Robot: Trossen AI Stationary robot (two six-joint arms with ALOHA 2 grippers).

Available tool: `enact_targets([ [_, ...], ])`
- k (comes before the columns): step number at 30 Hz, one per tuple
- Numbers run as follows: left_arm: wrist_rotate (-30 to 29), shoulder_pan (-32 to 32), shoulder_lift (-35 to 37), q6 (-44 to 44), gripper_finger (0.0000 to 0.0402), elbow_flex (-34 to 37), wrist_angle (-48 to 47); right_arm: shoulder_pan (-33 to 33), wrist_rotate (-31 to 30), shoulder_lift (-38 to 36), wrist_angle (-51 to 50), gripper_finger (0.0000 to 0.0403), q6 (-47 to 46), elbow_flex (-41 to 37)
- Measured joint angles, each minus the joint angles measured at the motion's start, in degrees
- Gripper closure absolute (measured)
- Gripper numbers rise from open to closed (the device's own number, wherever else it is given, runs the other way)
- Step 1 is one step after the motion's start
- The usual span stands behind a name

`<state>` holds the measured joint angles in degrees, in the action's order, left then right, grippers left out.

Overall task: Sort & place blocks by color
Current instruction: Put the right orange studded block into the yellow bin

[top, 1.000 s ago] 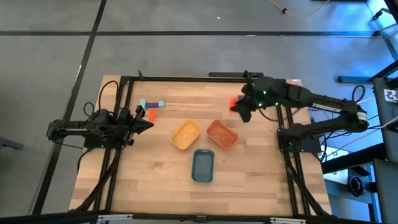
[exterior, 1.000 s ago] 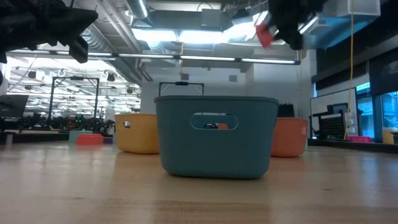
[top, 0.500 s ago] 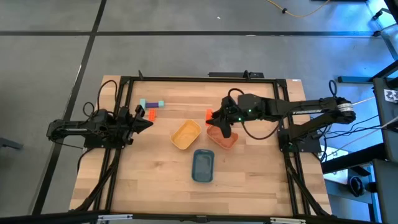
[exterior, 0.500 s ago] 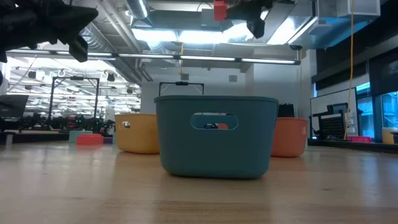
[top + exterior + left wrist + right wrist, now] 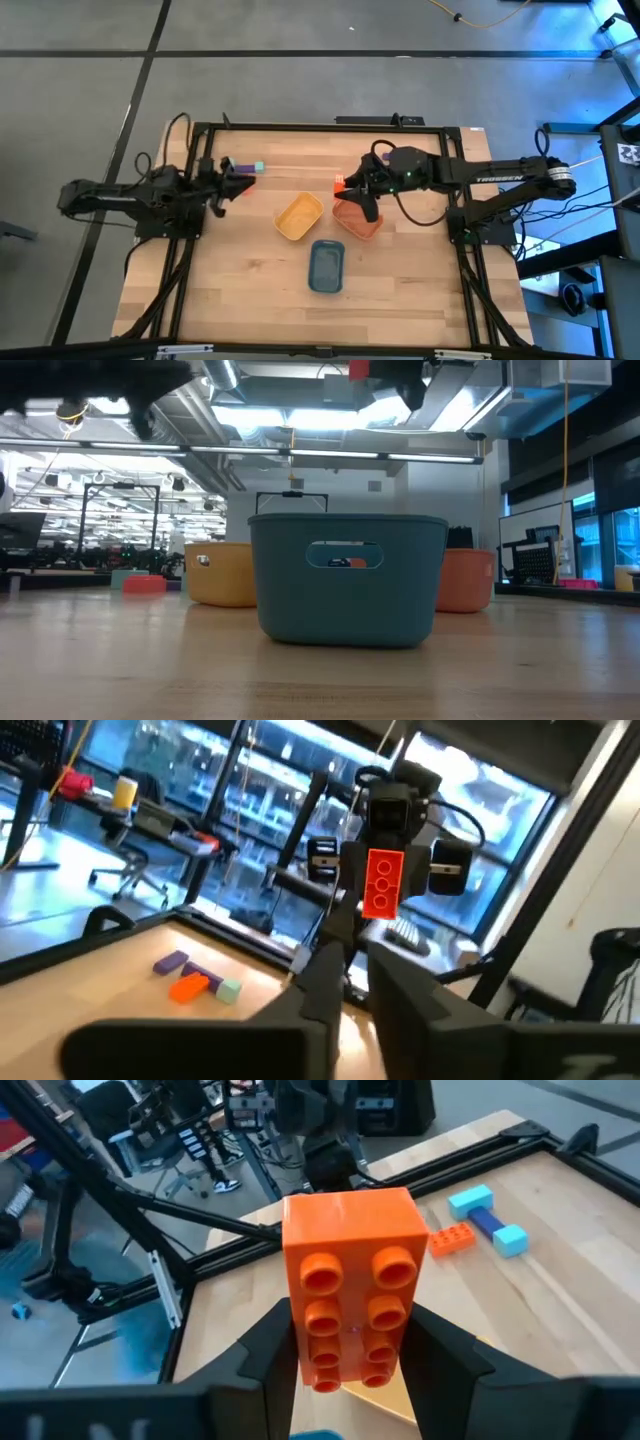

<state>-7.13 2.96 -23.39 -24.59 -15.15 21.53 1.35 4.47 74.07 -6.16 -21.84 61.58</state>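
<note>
Clearly, the delivery step was in hand: an orange block (image 5: pixel 350 1305) was held clamped between the jaws of the right gripper (image 5: pixel 345 192), raised by the far left edge of the orange tray (image 5: pixel 362 222). Next, a handover to the left gripper was judged to be called for. The left gripper (image 5: pixel 228 178) was poised near the remaining blocks (image 5: pixel 243 167) at the table's far left, its jaws barely parted and empty.

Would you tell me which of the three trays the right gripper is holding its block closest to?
The orange tray; the right gripper with the orange block hangs at its edge, while the yellow tray and blue tray lie apart.
</note>
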Motion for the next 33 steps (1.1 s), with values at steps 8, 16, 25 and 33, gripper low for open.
enact_targets([
  [8,5.4,0.0,-24.9,0.1,0.0243,-16.9,-0.3,0.8,3.1,0.0,-0.2,0.0261,2.8,0.0],
  [16,10.5,0.0,-41.4,3.4,0.0173,-32.3,0.1,0.8,3.3,0.0,-0.2,0.0261,4.3,0.0],
  [25,7.2,-0.4,-53.3,8.5,0.0165,-40.7,-0.1,0.7,3.2,0.4,0.0,0.0261,5.6,0.0],
  [33,4.9,-0.5,-56.7,8.6,0.0165,-42.3,0.5,0.5,3.0,0.9,0.0,0.0261,5.9,0.0],
])
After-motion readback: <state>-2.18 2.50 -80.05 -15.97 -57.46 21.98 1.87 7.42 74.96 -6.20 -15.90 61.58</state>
